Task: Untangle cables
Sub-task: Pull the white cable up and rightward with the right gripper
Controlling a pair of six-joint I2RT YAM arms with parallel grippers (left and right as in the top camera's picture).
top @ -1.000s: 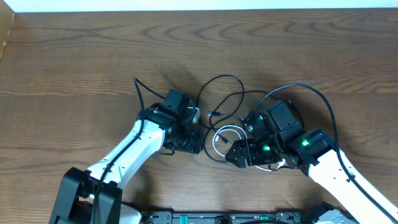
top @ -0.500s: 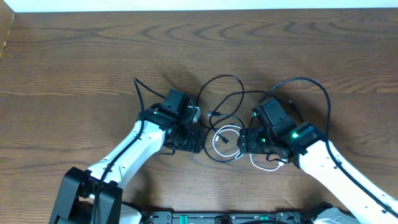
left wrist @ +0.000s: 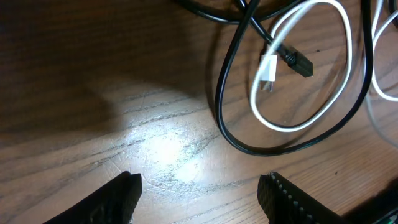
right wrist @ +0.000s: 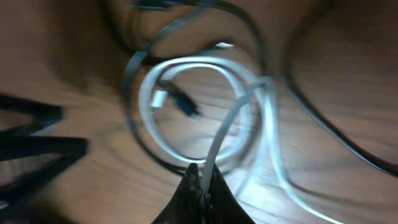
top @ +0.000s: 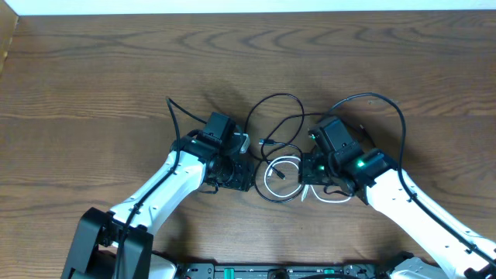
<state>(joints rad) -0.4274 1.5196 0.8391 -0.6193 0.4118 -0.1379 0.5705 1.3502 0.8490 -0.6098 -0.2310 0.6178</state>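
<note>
A tangle of cables lies between my two arms in the middle of the table. The black cables loop around a white cable. My left gripper stands open just left of the tangle. In the left wrist view its fingers have only bare wood between them, with the black cable and the white cable lying ahead. My right gripper is at the tangle's right side. The blurred right wrist view shows the right gripper shut on a strand of the white cable.
Thick black wires arc from each arm, one by the left wrist and one over the right arm. The wooden table stretches out behind the tangle. A pale strip runs along the far edge.
The right arm has moved down and toward the far edge to the white cable, and its gripper went from open to shut on a strand. The left arm has not moved.
</note>
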